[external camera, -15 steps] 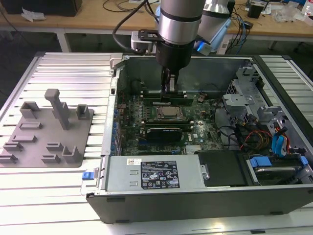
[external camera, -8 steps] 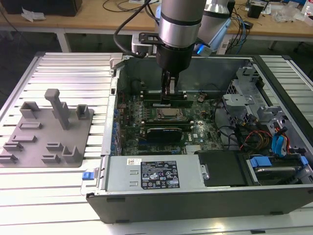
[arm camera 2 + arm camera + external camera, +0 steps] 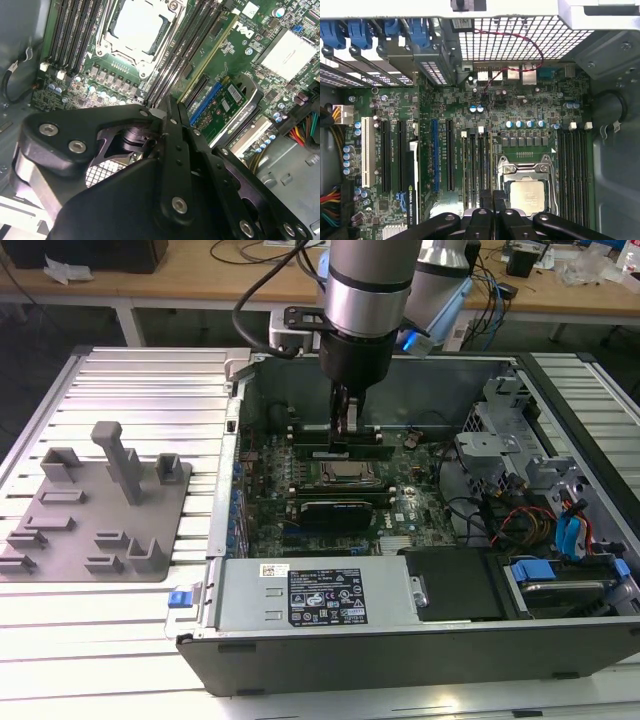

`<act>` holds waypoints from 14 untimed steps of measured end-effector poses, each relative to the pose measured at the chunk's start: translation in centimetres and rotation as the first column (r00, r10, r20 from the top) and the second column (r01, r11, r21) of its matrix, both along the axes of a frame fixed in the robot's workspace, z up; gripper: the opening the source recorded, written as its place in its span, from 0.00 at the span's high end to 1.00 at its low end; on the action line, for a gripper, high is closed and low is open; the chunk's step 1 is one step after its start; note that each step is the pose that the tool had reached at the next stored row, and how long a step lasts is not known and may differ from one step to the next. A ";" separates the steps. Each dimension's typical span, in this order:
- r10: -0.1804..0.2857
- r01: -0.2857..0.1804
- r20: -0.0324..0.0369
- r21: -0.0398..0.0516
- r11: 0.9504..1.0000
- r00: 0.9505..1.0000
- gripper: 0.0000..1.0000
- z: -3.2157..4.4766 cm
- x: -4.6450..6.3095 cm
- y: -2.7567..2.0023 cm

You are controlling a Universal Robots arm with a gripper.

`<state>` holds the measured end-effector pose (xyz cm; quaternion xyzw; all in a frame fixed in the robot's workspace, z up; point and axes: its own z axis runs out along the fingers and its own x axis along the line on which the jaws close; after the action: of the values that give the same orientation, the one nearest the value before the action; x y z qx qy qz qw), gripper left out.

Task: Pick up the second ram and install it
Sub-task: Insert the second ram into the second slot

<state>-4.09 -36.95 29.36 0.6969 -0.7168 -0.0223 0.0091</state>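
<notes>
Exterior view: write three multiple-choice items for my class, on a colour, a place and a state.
1. The fixture plate's colour? A grey; B red; C yellow.
2. Where is the gripper? A over the fixture plate; B inside the computer case, above the motherboard; C beside the case.
3. The computer case is: A closed; B open; C upside down.
Key: 1 A, plain grey; 2 B, it hangs by the CPU socket; 3 B, the motherboard shows.

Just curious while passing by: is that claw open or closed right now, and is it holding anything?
Gripper: closed, down at the top edge of the second ram; whether it actually clamps the stick cannot be told.
</notes>
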 end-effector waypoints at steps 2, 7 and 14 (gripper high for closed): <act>0.000 0.000 0.000 0.000 1.000 1.000 0.91 -0.12 0.0 -0.11; 0.001 -0.001 0.011 0.000 1.000 1.000 0.91 -0.64 0.0 -0.13; 0.004 -0.004 0.019 0.000 1.000 1.000 0.91 -2.40 0.0 -0.14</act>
<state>-4.10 -37.08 26.95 0.6984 -0.7155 -0.0156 0.0022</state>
